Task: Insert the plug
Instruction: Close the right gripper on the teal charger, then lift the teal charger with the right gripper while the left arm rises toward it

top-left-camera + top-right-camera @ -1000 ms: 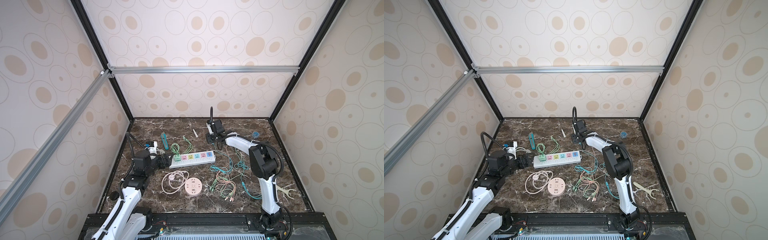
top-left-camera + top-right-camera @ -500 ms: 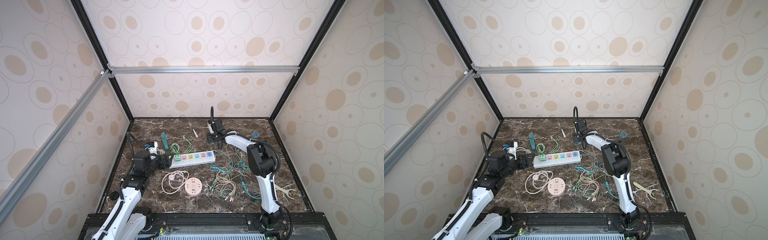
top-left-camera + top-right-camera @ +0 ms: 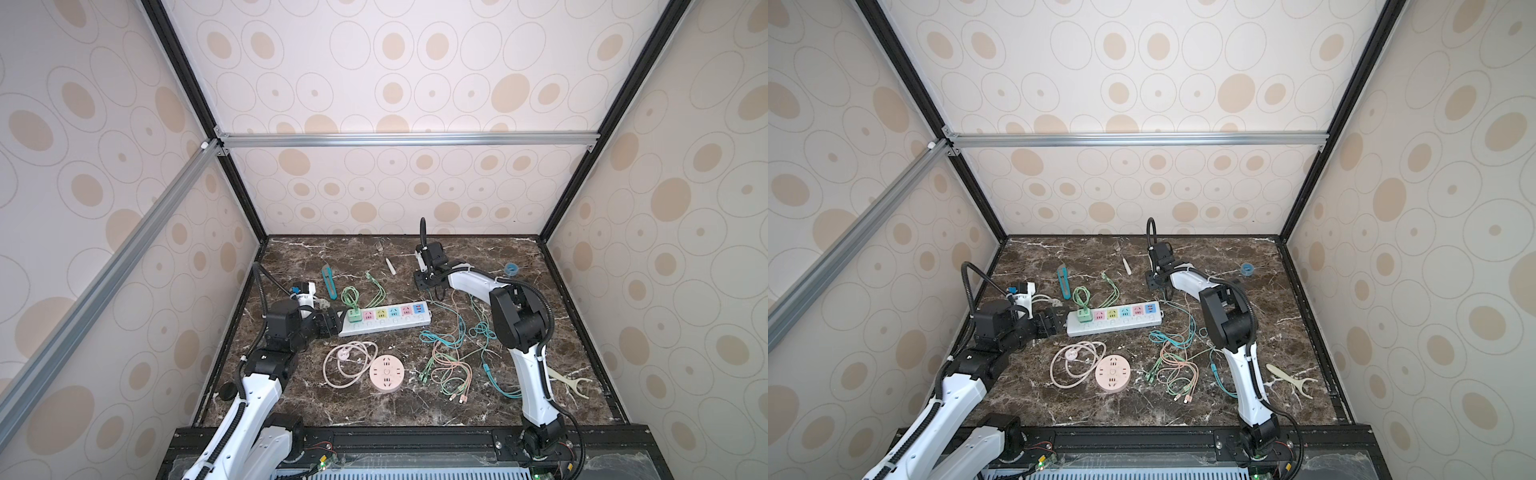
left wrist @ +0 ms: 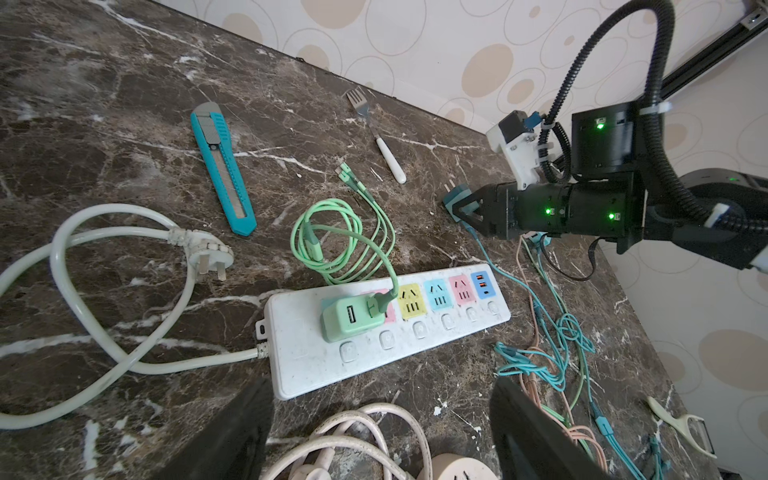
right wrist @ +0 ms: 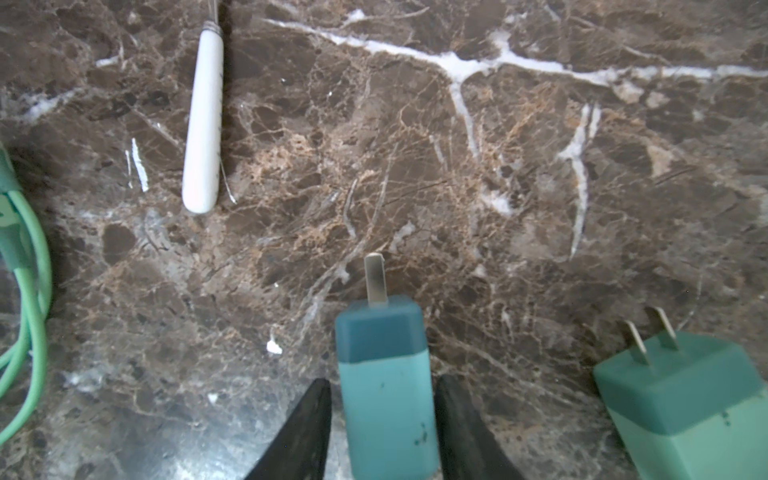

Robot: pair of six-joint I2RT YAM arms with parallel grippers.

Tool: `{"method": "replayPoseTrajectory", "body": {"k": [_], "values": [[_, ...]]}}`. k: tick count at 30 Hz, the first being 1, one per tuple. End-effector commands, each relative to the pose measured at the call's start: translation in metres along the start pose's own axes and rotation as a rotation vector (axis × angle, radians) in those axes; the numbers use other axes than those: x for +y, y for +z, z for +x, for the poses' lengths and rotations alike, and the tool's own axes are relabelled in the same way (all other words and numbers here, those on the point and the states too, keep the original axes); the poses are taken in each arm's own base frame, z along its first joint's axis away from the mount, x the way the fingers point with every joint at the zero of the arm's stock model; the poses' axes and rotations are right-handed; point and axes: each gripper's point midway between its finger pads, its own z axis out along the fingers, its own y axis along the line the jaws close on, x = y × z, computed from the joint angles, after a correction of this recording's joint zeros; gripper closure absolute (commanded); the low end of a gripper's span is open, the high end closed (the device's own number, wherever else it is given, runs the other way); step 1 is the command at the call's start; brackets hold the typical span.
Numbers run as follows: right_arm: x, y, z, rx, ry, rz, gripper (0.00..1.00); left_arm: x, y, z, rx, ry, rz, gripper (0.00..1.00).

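The plug [image 5: 384,374] is a teal block with metal prongs, lying on the marble at the back of the table. My right gripper [image 5: 382,386] is open, its two fingers close on either side of the plug, with a thin strip of table showing on one side. The left wrist view shows the plug [image 4: 455,195] at the right gripper's [image 4: 457,210] tips. The white power strip [image 3: 384,320] with coloured sockets lies mid-table, a green adapter [image 4: 353,318] in its first socket. My left gripper [image 3: 332,324] is open at the strip's left end, with nothing between its fingers.
A second, greener plug [image 5: 685,399] lies beside the right gripper. Nearby are a white-handled fork [image 3: 390,266], a teal utility knife [image 3: 328,282], a round pink socket [image 3: 386,372] with its coiled cord, tangled cables [image 3: 449,357], a blue roll [image 3: 511,270] and a peeler [image 3: 569,380].
The right gripper's jaws have narrowed around the plug and its elbow has shifted slightly. The left arm and the power strip have not moved.
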Motion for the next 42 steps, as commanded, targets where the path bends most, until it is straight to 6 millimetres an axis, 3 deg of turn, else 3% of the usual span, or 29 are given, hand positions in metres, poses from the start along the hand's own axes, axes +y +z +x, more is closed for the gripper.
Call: {"method": "replayPoseTrajectory", "body": {"k": [1, 10, 13, 18, 29, 37, 42], "values": [[-0.003, 0.003, 0.002, 0.011, 0.005, -0.001, 0.61, -0.008, -0.006, -0.016, -0.033, 0.033, 0.016, 0.18], [0.004, -0.009, 0.001, -0.008, -0.055, -0.054, 0.80, -0.016, -0.002, -0.013, -0.015, 0.029, 0.070, 0.18], [0.012, -0.022, 0.000, -0.031, -0.107, -0.106, 0.83, -0.020, -0.001, -0.014, -0.013, 0.026, 0.095, 0.17], [0.028, -0.055, 0.004, -0.074, -0.210, -0.229, 0.86, -0.046, -0.005, -0.016, -0.014, 0.030, 0.243, 0.15], [0.074, -0.158, 0.009, -0.178, -0.387, -0.558, 0.87, -0.096, -0.020, -0.020, 0.016, 0.128, 0.516, 0.16], [0.103, -0.246, 0.009, -0.240, -0.363, -0.941, 0.90, -0.130, -0.035, -0.028, 0.026, 0.245, 0.653, 0.16], [0.117, -0.295, 0.014, -0.277, -0.368, -1.134, 0.92, -0.154, -0.040, -0.023, 0.047, 0.310, 0.759, 0.16]]}}
